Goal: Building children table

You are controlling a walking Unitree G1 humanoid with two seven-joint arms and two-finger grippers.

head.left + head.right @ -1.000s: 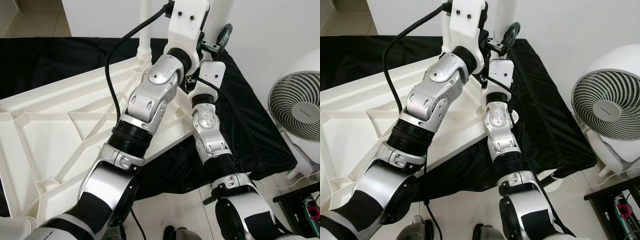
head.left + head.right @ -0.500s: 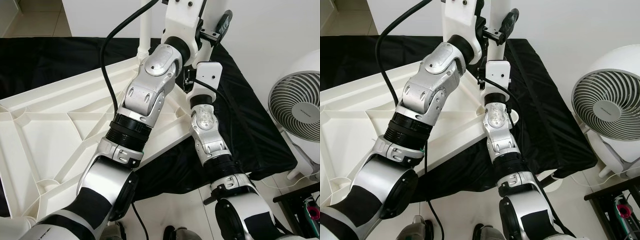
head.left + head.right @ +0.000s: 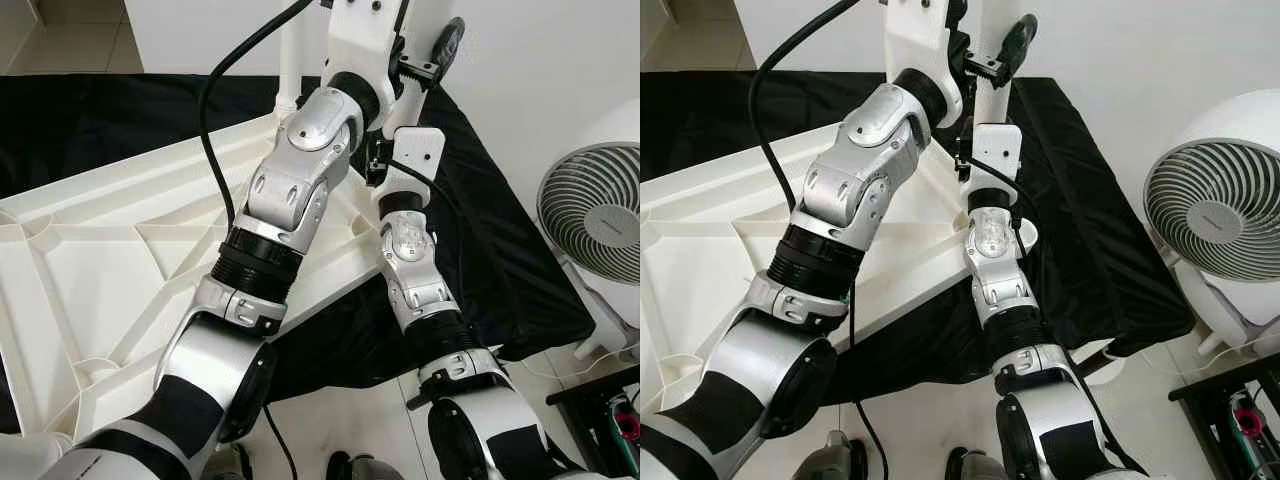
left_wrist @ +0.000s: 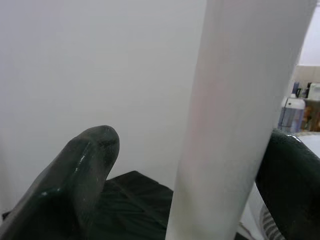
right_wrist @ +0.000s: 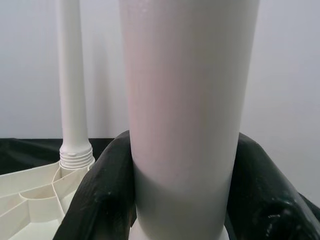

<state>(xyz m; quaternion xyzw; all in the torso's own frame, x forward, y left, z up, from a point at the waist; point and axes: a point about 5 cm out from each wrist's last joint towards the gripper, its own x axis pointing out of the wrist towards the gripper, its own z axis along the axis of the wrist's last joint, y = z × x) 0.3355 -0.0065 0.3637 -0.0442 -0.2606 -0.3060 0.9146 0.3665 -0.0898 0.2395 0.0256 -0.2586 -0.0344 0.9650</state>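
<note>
An upturned white plastic tabletop (image 3: 100, 260) lies on a black cloth (image 3: 500, 250). One white leg (image 3: 289, 60) stands screwed into its far corner. A second white leg (image 3: 992, 100) stands upright at the right corner. In the right wrist view my right gripper (image 5: 185, 165) is shut on this leg low down, one black finger (image 5: 100, 195) pressed to each side. Higher up, my left gripper (image 4: 195, 150) straddles the same leg: one finger (image 4: 85, 170) stands apart from it and the other (image 4: 290, 185) lies against it, so it is open.
A white fan (image 3: 595, 220) stands on the floor to the right, past the cloth's edge. A dark stand (image 3: 600, 400) is at the lower right. White wall rises right behind the legs. Black cables (image 3: 215, 130) run along my left arm.
My left arm has risen along the upright leg, and its wrist now sits higher in the picture. The right arm has edged down a little, still clamped on the leg.
</note>
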